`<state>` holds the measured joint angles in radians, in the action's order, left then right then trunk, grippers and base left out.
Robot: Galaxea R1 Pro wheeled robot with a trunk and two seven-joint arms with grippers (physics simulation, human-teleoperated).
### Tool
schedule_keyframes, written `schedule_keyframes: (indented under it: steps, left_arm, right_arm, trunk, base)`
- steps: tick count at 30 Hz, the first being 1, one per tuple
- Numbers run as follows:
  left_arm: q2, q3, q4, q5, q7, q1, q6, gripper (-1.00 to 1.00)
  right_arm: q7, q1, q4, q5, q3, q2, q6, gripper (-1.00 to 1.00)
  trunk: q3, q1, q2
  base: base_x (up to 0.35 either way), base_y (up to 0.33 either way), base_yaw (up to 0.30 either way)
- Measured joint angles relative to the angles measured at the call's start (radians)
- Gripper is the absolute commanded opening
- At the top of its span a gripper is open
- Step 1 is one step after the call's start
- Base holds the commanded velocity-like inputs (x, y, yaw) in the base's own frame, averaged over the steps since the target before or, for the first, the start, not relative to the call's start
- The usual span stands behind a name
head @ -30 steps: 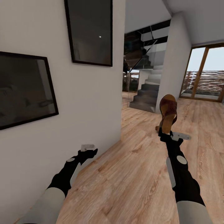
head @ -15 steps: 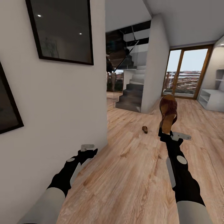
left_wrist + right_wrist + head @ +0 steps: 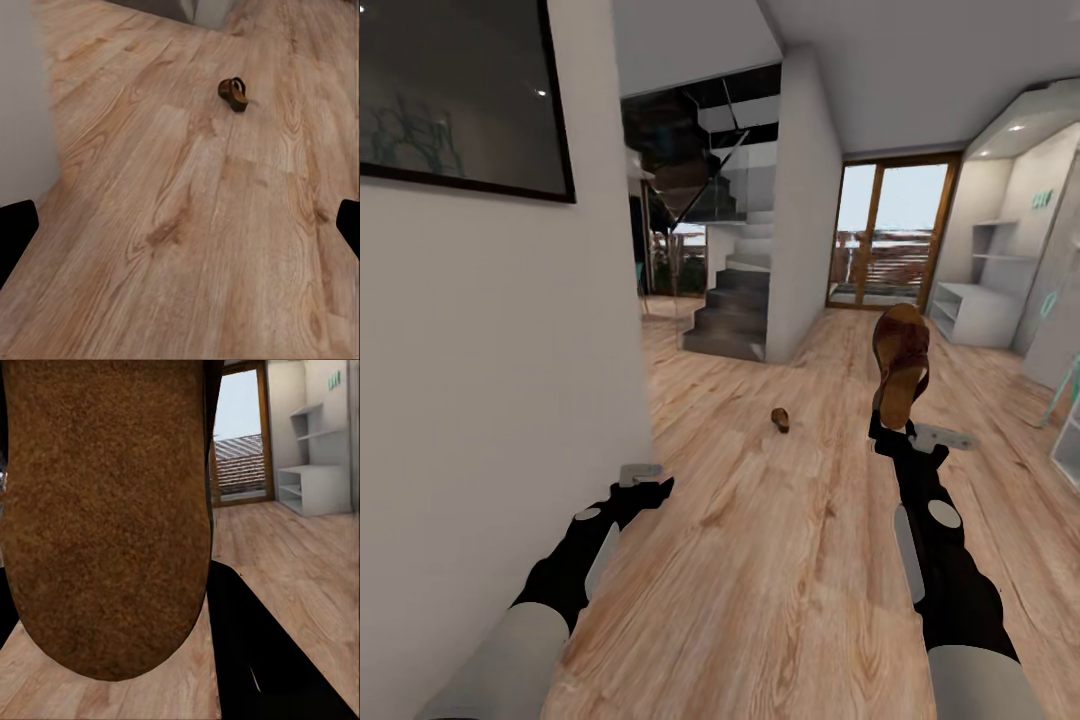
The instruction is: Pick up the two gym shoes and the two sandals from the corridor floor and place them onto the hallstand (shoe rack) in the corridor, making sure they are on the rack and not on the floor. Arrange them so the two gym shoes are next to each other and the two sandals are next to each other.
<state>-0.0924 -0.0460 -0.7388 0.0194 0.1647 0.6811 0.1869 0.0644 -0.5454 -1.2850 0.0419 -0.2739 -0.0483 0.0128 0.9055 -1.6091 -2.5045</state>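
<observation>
Right now right jaws grip sandal; left jaws spread empty; no legible text.

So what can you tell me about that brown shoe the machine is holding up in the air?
It is a brown open-toe slide sandal with a wide reddish-brown strap and a tan sole. The right gripper is shut on its lower end, holding it upright and clear of the light wood plank floor, touching nothing else. Seen from the right wrist camera, its footbed looks grainy, like suede or cork. A matching sandal lies on the floor further ahead.
</observation>
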Motion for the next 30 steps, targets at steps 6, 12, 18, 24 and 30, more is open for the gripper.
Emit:
schedule_keyframes:
  steps: [6,12,18,24,30]
  left_arm:
    - [0.001,-0.001,0.000,0.001,0.001,0.000,0.000,1.00]
    - [0.001,-0.001,0.000,0.002,0.001,0.000,0.000,1.00]
    - [0.001,-0.002,0.000,0.002,0.001,0.000,0.000,1.00]
    - [0.002,-0.002,0.000,0.003,0.001,0.000,0.000,1.00]
    - [0.002,-0.001,0.001,0.003,0.001,0.000,0.001,1.00]
  right_arm:
    - [0.000,0.000,0.000,0.000,0.000,0.000,0.000,-1.00]
    - [0.000,0.000,0.000,0.001,0.000,0.000,0.000,-1.00]
    - [0.000,0.000,0.000,0.001,0.000,0.000,0.000,-1.00]
    - [0.000,0.000,0.000,0.001,0.000,0.000,0.000,-1.00]
    - [0.000,0.000,0.000,0.001,0.000,0.000,0.000,-1.00]
  trunk:
    - [0.000,0.000,0.000]
    - [0.000,0.000,0.000]
    - [0.000,0.000,0.000]
    - [0.000,0.000,0.000]
    - [0.000,0.000,0.000]
  base:
    - [0.305,-0.194,-0.287]
    - [0.328,-0.160,-0.087]
    - [0.345,-0.099,-0.008]
    - [0.347,-0.086,-0.001]
    - [0.347,-0.085,0.058]
